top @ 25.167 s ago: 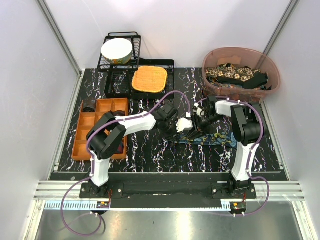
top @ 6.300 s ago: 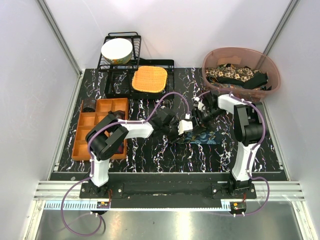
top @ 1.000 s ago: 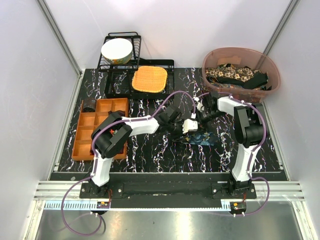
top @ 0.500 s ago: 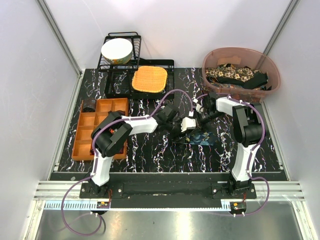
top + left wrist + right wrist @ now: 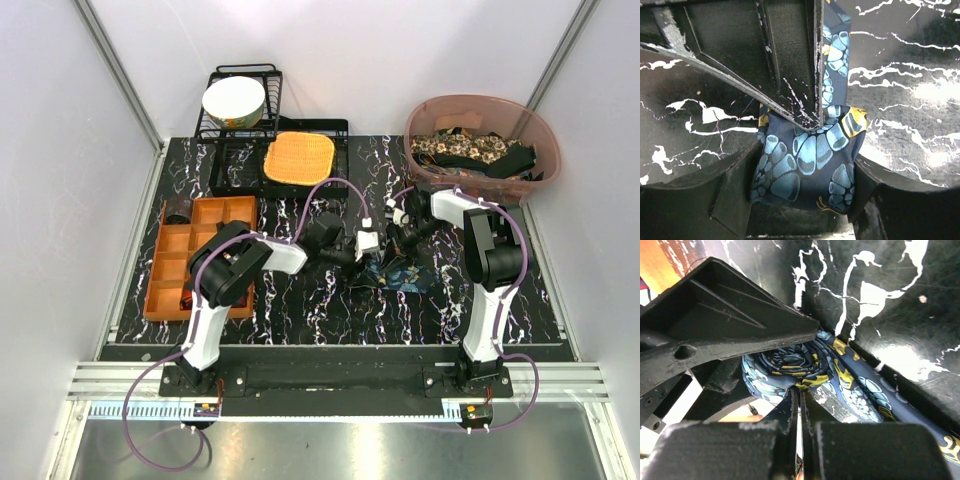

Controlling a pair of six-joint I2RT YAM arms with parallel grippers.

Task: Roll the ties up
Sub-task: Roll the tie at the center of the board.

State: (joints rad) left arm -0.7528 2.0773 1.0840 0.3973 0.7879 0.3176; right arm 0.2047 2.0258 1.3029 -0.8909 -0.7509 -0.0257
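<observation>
The dark blue tie with the teal and yellow print lay near the middle of the black marbled surface, most of it wound into a tight spiral; its loose tail ran flat away from the roll. The left arm reached in from the side; its jaws stood spread, one finger close on each side of the roll. The right arm came from the far side; its jaws were pressed together, their tips against the roll's outer wrap, though whether a fold of fabric was caught between them could not be told. Other ties lay heaped in the pink tub at the far right corner; an orange tray sat at the left, well apart.
</observation>
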